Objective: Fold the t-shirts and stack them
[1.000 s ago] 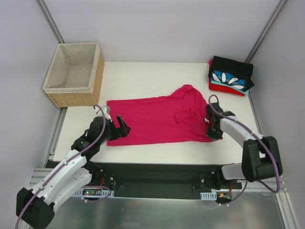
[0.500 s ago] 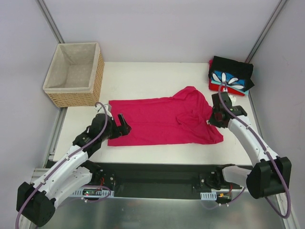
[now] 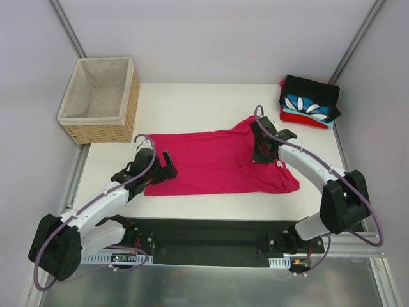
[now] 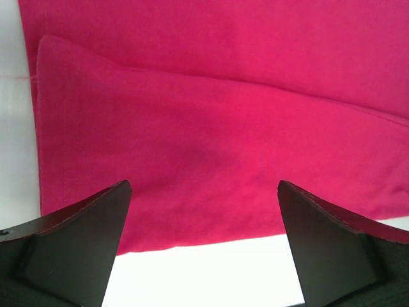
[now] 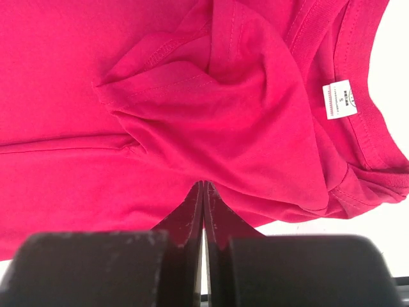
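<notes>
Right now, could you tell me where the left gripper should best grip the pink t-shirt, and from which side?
Probably the near corner of the stitched hem, coming from the left: the pink t-shirt lies flat, its hem a free edge just ahead of the open left gripper.

Black right gripper (image 5: 203,192) jaws pressed together, tips at bunched fold of magenta-pink soft cloth t-shirt (image 5: 96,77). White neck label (image 5: 339,99) upper right; white table (image 5: 386,224) at right.

Open tabletop (image 3: 204,105) beyond the pink shirt (image 3: 204,167); hemmed far left by wicker basket (image 3: 99,102) (tall-sided), far right by folded stack (image 3: 310,102).
</notes>
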`<state>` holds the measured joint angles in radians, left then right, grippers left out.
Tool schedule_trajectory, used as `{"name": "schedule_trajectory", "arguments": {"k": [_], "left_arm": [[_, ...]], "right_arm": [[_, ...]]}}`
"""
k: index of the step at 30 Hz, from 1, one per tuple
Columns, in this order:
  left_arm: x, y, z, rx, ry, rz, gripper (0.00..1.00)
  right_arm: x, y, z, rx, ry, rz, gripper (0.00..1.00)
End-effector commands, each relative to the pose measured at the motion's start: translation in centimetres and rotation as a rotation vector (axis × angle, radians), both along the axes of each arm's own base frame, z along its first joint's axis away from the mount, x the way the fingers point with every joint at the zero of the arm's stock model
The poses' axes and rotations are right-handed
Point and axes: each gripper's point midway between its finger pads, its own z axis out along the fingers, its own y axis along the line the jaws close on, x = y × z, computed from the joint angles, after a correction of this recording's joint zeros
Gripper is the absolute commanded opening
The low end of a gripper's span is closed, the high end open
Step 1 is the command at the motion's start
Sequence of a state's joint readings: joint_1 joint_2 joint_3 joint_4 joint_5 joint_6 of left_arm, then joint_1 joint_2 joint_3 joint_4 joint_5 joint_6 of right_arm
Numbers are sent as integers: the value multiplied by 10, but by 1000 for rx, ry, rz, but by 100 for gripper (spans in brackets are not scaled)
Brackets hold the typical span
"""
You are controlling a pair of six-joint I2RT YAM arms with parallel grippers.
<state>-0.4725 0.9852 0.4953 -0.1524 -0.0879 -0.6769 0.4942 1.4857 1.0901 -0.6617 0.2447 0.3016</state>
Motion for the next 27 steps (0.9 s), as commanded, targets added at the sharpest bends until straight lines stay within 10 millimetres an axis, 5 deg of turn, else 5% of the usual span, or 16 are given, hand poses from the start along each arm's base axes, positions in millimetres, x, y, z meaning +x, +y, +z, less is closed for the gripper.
{"name": "schedule_trajectory", "arguments": {"k": [1, 9, 27], "left_arm": [[3, 5, -16, 26, 10, 45, 99], [-7, 5, -24, -11, 26, 59, 99], [-90, 39, -78, -41, 296, 257, 97]], "right_arm": [[12, 6, 23, 25, -75, 22, 1], [10, -1, 25, -5, -88, 23, 1], [7, -4, 18, -16, -72, 9, 1]]}}
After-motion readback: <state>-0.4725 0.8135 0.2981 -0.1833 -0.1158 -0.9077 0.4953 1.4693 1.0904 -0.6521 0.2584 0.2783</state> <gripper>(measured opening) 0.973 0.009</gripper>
